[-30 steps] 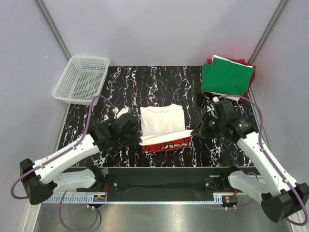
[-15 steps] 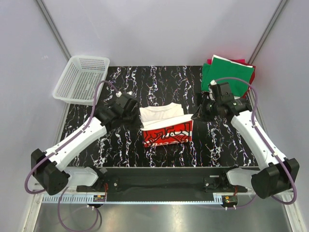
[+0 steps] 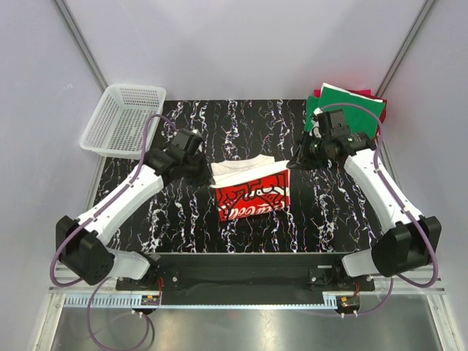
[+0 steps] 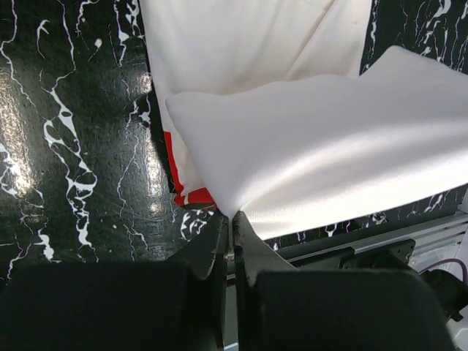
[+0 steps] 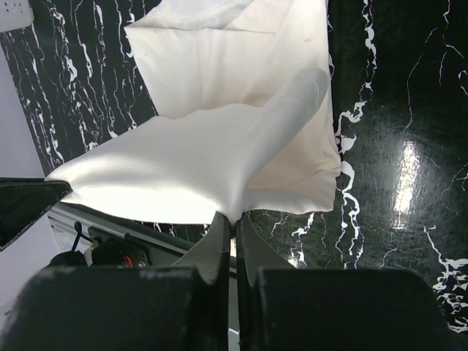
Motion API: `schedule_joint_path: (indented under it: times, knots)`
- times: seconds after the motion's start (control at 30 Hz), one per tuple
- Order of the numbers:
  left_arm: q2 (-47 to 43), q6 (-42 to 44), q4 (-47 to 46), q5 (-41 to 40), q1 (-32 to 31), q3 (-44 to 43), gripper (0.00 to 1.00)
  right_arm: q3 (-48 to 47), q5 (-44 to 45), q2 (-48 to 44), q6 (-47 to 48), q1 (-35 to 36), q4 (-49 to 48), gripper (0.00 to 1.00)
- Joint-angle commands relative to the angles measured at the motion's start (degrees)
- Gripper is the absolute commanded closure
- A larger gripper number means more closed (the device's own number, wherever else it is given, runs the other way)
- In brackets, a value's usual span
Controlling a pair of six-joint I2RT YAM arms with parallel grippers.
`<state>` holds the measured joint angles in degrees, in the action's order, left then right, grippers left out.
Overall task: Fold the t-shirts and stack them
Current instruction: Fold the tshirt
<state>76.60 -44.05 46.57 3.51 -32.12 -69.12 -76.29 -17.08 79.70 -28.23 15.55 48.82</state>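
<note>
The cream-white t-shirt (image 3: pixel 251 194) with its red print lies mid-table, its near half lifted and carried over the far half, print side up. My left gripper (image 3: pixel 208 175) is shut on the shirt's left corner; in the left wrist view the cloth (image 4: pixel 322 139) hangs from my shut gripper (image 4: pixel 232 219). My right gripper (image 3: pixel 291 164) is shut on the right corner; the right wrist view shows the shirt (image 5: pixel 197 153) pinched in my gripper (image 5: pixel 235 219). A stack of folded shirts, green (image 3: pixel 344 108) on top of red, lies at the far right.
A white mesh basket (image 3: pixel 124 119) stands at the far left corner. The black marbled table (image 3: pixel 329 219) spreads around the shirt. Grey walls close in on both sides.
Both grippers have carried the shirt's near edge up and away toward the far side. The folded flap has turned over, so more of the red print shows.
</note>
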Motion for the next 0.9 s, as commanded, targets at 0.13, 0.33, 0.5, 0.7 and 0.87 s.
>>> schedule_joint_path:
  times: [0.13,0.33,0.5,0.7,0.87]
  knots:
    - [4.7,4.8,0.6,2.3,4.1,-2.8,0.95,-4.7,-0.6,6.7,2.9,-2.3,-3.9,1.0]
    - [15.9,9.5,-2.3,3.6,10.5,-10.7,0.93,-16.4,-2.2,22.4,3.4,-3.6,-4.3,1.0]
    - [38.4,16.4,-2.7,12.9,16.9,-27.9,0.63,-44.8,-1.1,47.6,3.1,-4.7,4.1,0.71]
    - [47.8,16.4,7.0,11.6,18.9,-46.0,0.5,-70.6,-3.8,61.4,5.3,-4.7,16.0,0.0]
    - [36.1,15.3,1.1,10.3,19.0,-31.7,0.45,-40.5,-3.3,39.5,4.0,-4.7,-2.7,0.0]
